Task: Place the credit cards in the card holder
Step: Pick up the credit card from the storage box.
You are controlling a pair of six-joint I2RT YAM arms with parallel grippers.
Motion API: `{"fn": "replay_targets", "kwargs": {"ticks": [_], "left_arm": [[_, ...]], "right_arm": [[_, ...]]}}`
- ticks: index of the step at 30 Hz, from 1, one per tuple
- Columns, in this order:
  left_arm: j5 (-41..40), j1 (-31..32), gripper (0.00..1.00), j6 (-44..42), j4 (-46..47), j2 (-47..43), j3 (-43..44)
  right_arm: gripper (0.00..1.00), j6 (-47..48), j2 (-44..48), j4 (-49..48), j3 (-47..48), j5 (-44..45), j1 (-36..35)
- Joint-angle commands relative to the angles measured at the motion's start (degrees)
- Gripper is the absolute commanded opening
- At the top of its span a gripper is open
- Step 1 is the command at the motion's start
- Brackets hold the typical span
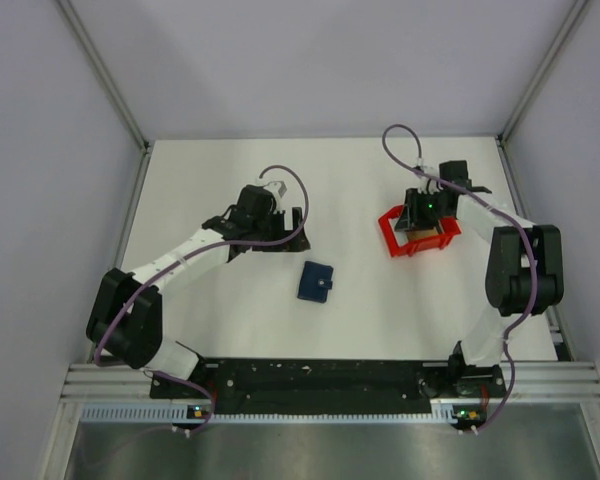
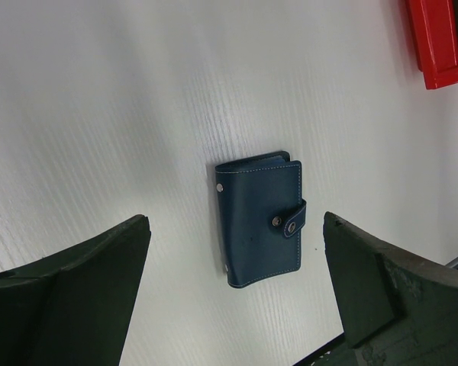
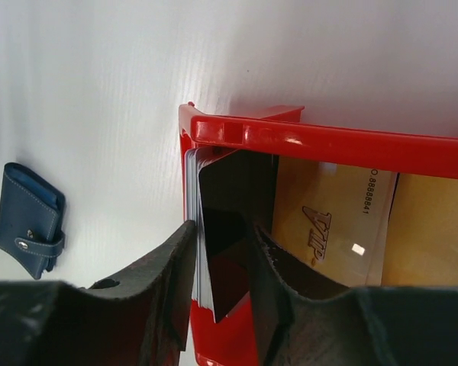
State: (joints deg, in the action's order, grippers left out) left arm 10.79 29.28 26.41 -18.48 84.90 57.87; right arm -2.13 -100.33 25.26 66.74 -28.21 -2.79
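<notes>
The credit cards lie in a red bin (image 3: 328, 141): a gold one (image 3: 328, 221) flat on its floor, and a stack (image 3: 192, 183) standing on edge against the left wall with a dark card (image 3: 233, 191) leaning off it. My right gripper (image 3: 221, 229) reaches into that bin (image 1: 392, 240), its jaws half-narrowed on either side of the standing cards, with a dark gap on the right side. The card holder (image 1: 316, 282), navy and closed but unsnapped, lies flat at mid-table. My left gripper (image 2: 235, 221) hovers above the holder (image 2: 259, 221), wide open and empty.
Grey walls with metal rails enclose the white table on three sides. The red bin's corner (image 2: 439, 46) shows at the top right of the left wrist view. The card holder (image 3: 32, 217) lies left of the bin in the right wrist view.
</notes>
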Motion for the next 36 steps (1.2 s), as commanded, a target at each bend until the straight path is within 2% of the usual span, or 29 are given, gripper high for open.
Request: {"fn": "replay_targets", "kwargs": {"ticks": [1, 5, 16, 26, 28, 31, 36], "left_arm": [[0.64, -0.27, 0.98, -0.57, 1.52, 0.26, 1.72], [0.64, -0.27, 0.98, -0.40, 1.52, 0.53, 1.64], [0.64, -0.27, 0.98, -0.57, 1.60, 1.05, 1.90], [0.99, -0.45, 0.98, -0.57, 1.78, 1.67, 2.25], [0.99, -0.36, 0.98, -0.49, 1.78, 1.58, 2.25], [0.99, -0.36, 0.98, -0.57, 1.78, 1.58, 2.25], [1.08, -0.36, 0.98, -0.49, 1.61, 1.41, 2.25]], "right_arm": [[0.24, 0.02, 1.81, -0.29, 0.76, -1.68, -0.90], [0.18, 0.02, 1.37, -0.21, 1.02, -2.29, -0.91], [0.14, -0.42, 3.21, 0.14, 1.64, -0.53, 0.50], [0.14, -0.94, 2.07, 1.11, 2.78, -6.42, 0.68], [0.12, -0.95, 2.42, 1.11, 2.78, -5.55, 0.68], [0.03, -1.38, 3.74, 1.11, 3.13, -5.11, 0.94], [0.00, -2.53, 4.97, 1.55, 4.36, -3.09, 1.20]]}}
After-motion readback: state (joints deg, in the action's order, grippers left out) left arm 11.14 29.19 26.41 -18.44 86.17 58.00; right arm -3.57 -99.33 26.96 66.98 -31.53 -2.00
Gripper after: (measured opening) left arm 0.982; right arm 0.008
